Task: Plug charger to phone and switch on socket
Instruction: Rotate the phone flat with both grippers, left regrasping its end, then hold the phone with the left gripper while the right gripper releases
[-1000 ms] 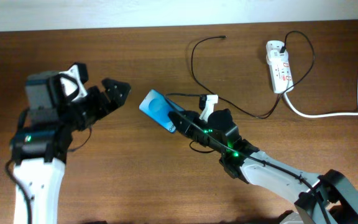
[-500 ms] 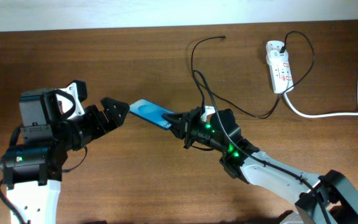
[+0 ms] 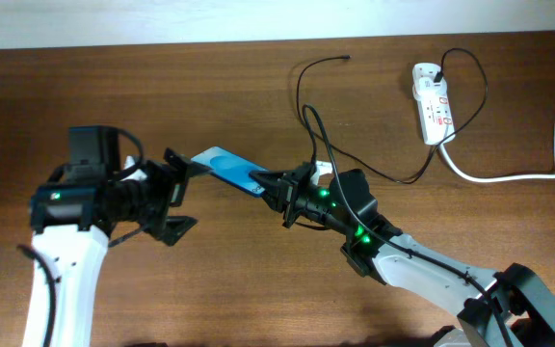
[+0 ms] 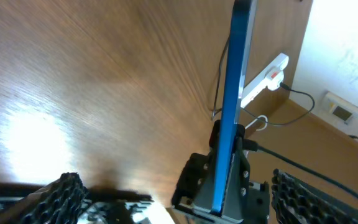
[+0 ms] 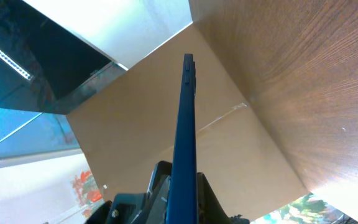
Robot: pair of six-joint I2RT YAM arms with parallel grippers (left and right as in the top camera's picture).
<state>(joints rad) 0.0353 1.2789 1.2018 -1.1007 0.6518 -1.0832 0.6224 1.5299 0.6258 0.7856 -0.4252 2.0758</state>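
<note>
Grip of right claw (image 3: pixel 276 183) tight on phone (image 3: pixel 222 166), lifted and tilted; left claw (image 3: pixel 179 193) spread at free end. Close left squarely on faces, leave short ends bare; charger (image 3: pixel 300 92) and socket (image 3: pixel 432 101) farther back, well away from phone.

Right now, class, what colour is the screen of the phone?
Bright blue; the phone shows it best in the overhead view.

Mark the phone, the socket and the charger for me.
phone (image 3: pixel 224 166): overhead view, middle of the blue screen.
socket (image 3: pixel 432 106): overhead view, middle of the white body.
charger (image 3: pixel 344 59): overhead view, its small loose plug tip.
</note>
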